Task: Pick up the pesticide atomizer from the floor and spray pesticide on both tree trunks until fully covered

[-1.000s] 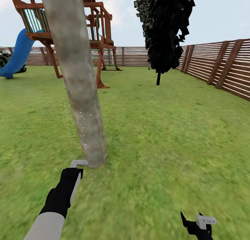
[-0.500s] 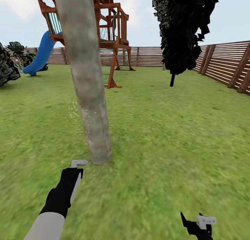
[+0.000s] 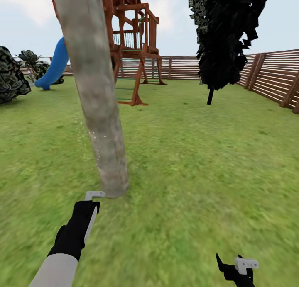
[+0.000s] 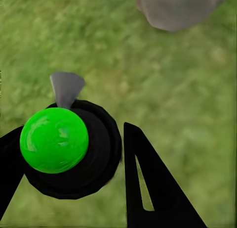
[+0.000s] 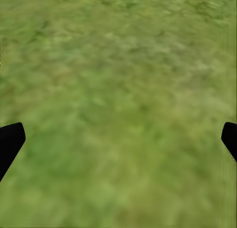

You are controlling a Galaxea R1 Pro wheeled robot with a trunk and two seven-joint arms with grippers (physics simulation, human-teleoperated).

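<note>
Spraying: we hold the atomizer low, its grey nozzle aimed at the tree trunk base, so mist lands on the bark.
Left tool: clamped on the atomizer's black body.
Right tool: fingers wide apart over the lawn, idle.
Change: our view has swung left; more bush shows, and droplet specks sit about as high on the trunk as before.

A thick, mottled grey-brown tree trunk rises slightly tilted from the green lawn, flecked with fine white spray specks. The atomizer, with its black body, glossy green round cap and grey nozzle, points at the trunk's base. A second tree with dark jagged foliage stands well apart, near the brown slatted fence.
</note>
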